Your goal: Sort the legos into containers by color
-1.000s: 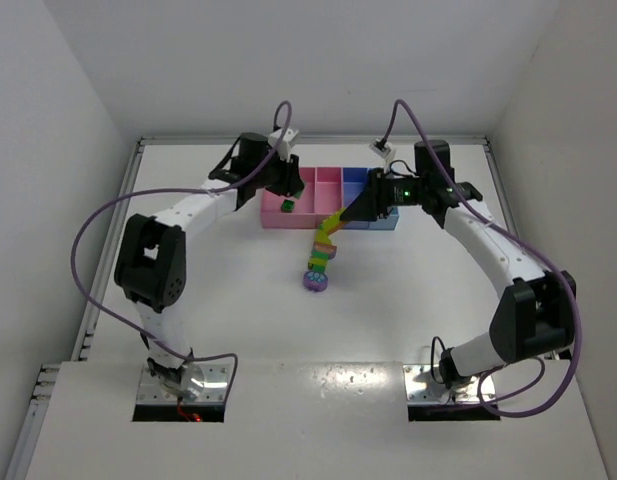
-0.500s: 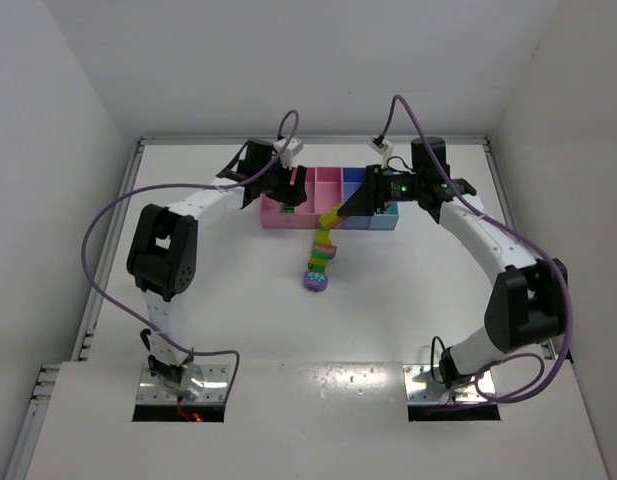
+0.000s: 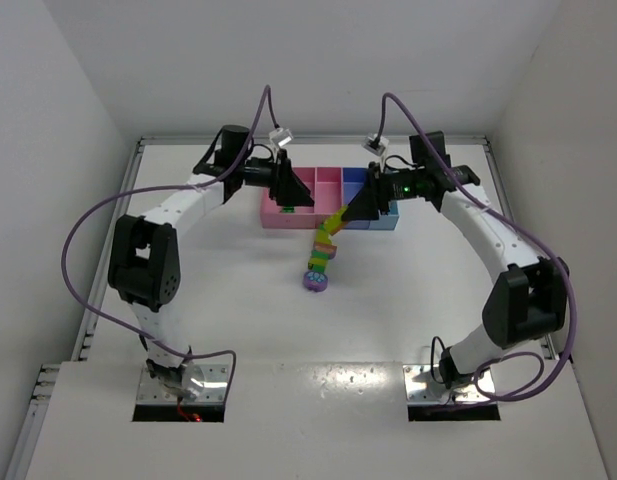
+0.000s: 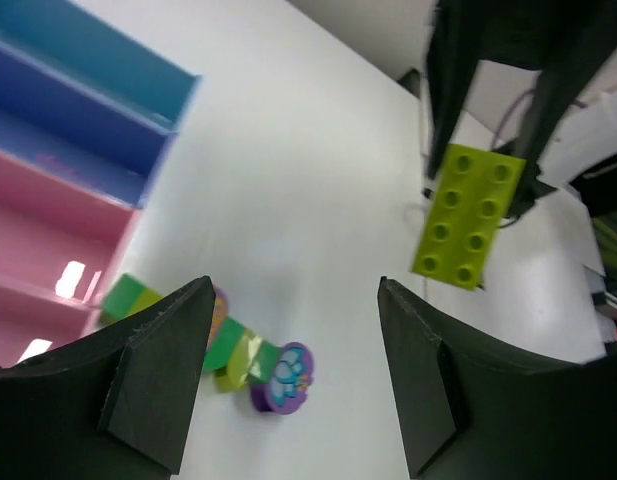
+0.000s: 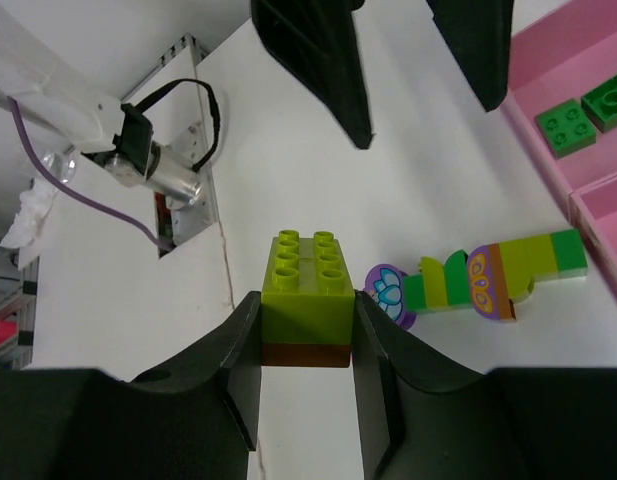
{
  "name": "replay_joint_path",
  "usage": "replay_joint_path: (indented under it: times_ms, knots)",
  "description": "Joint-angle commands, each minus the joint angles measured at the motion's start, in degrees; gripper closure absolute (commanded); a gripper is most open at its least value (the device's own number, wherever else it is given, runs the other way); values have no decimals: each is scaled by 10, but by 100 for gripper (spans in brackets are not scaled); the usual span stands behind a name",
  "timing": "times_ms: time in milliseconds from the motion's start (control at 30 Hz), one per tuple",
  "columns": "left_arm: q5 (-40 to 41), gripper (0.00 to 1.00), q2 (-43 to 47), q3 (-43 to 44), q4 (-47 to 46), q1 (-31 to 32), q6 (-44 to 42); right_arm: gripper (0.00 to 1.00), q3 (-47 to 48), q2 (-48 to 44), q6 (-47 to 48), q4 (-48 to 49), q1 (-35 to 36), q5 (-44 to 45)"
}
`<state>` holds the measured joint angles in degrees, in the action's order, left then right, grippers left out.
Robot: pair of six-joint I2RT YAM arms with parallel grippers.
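Observation:
My left gripper [image 3: 288,188] hangs open and empty over the left pink compartment of the containers tray [image 3: 288,222]; two green bricks [image 5: 578,115] lie in that compartment. My right gripper [image 5: 306,312] is shut on a lime-green brick [image 5: 306,285] with a brown underside, held in the air before the tray's front edge [image 3: 334,217]. On the table below lies a multicoloured strip of legos [image 3: 321,250], ending in a round purple piece [image 3: 316,281]. In the left wrist view the strip [image 4: 188,335] and round piece [image 4: 283,378] show between my open fingers [image 4: 158,370], with the lime brick [image 4: 466,215] beyond.
The tray also has pink [image 4: 38,230], purple-blue [image 4: 68,120] and light-blue [image 4: 108,55] compartments. White walls enclose the table on three sides. Purple cables loop off both arms, and the arm bases sit at the near edge.
My left gripper has opened and let a green brick drop into the left pink compartment, then drawn back and up. The right gripper still holds the lime brick, turned slightly.

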<state>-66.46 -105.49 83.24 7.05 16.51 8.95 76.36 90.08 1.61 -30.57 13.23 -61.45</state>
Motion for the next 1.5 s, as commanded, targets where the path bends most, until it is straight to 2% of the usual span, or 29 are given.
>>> replay_joint_path:
  times_ms: [0, 300, 500, 867, 933, 1033, 1067, 1167, 1200, 1333, 1367, 1433, 1467]
  knots:
    - [-75, 28, 40, -5, -17, 15, 4, 100, 20, 11, 36, -6, 7, -31]
    - [-80, 28, 70, -11, -17, 54, 4, 100, 26, 21, 31, 1, 12, -31]
    - [-68, 28, 71, -21, -17, 59, 4, 100, 26, 21, -5, 30, 12, -42]
    - [-68, 28, 76, -32, -17, 86, 9, 100, 31, 21, -10, 35, 22, -47]
    - [-68, 32, 76, -32, -17, 86, 9, 100, 36, 21, -10, 35, 22, -47]
    - [-68, 46, 76, -32, -17, 86, 9, 100, 36, 21, -10, 40, 22, -47]
    - [-68, 55, 76, -32, -17, 86, 9, 100, 36, 21, -10, 40, 22, -47]
    - [-74, 67, 76, -32, -17, 86, 9, 100, 36, 21, -10, 40, 22, -47]
    - [-74, 75, 76, -32, -17, 86, 9, 100, 36, 21, -10, 40, 22, -47]
    - [-74, 91, 76, -37, -17, 86, 4, 99, 25, 21, -10, 40, 22, -29]
    - [-74, 93, 81, -37, -17, 86, -2, 79, 19, 16, -10, 40, 22, -23]
    - [-68, 94, 95, -44, -17, 86, -2, 58, 13, 11, -26, 35, 17, -17]
    - [-61, 94, 101, -51, -17, 86, -7, 43, 13, 11, -32, 35, 17, -17]
